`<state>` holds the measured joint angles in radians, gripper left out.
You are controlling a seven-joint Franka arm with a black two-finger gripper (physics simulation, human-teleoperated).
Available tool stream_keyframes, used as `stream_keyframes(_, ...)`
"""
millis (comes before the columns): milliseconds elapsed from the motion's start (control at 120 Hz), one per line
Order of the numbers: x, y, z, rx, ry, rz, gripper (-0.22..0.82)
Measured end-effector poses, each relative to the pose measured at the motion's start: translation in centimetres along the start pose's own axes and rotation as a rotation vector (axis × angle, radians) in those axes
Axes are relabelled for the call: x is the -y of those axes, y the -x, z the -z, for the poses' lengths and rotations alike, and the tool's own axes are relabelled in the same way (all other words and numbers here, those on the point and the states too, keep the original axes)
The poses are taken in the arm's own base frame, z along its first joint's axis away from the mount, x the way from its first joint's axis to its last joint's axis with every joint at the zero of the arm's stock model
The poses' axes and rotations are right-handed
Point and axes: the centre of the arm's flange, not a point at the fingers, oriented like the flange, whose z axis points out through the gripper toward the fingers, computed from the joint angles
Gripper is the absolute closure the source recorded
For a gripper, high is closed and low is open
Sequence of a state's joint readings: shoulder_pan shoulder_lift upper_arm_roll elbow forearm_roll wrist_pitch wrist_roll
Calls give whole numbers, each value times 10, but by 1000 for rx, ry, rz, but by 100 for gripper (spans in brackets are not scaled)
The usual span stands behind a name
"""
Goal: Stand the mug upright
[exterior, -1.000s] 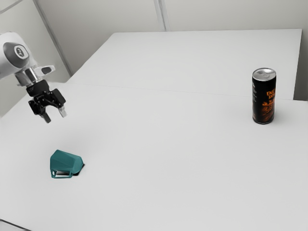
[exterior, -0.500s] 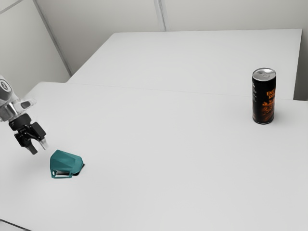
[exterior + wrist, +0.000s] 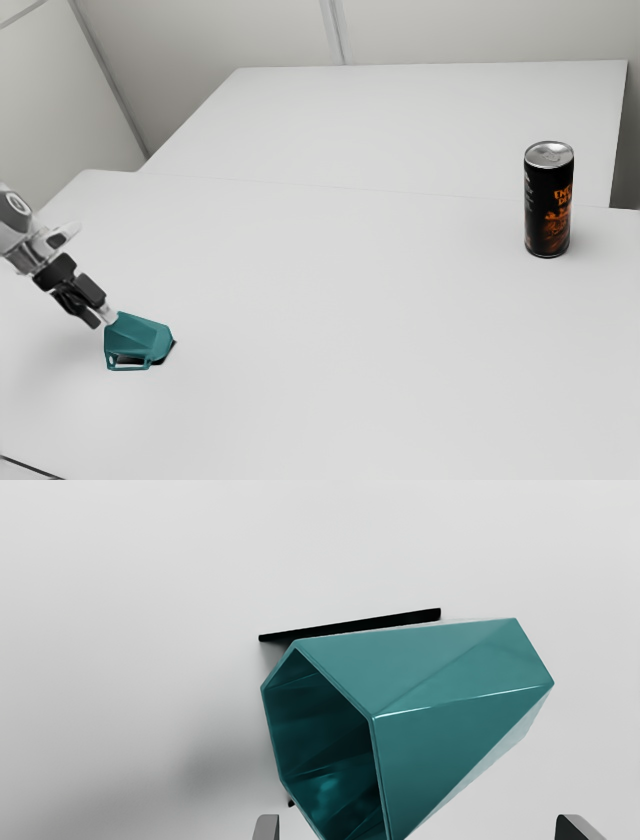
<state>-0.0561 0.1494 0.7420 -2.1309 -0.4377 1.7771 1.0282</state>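
The black two-finger gripper [image 3: 104, 321] has its fingers well apart, the tips right by the faceted teal mug [image 3: 140, 338]; whether they touch it, I cannot tell. The mug lies on its side on the white table [image 3: 330, 350], toward the exterior view's left, while farther off, toward that view's right, a black-and-orange energy drink can [image 3: 547, 210] stands upright.

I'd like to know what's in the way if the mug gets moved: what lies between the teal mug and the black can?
Just bare white tabletop between the mug and the can, as the exterior view shows.
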Motion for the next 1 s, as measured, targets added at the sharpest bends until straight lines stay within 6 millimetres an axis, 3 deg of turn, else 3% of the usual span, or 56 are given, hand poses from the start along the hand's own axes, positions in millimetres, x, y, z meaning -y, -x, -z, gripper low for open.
stream_keyframes(525, 1, 11, -40, -133, 152, -36, 0)
stream_keyframes(833, 3, 21, -51, -181, 214, -25, 0)
stream_keyframes(1000, 2, 21, -51, -192, 223, -34, 9)
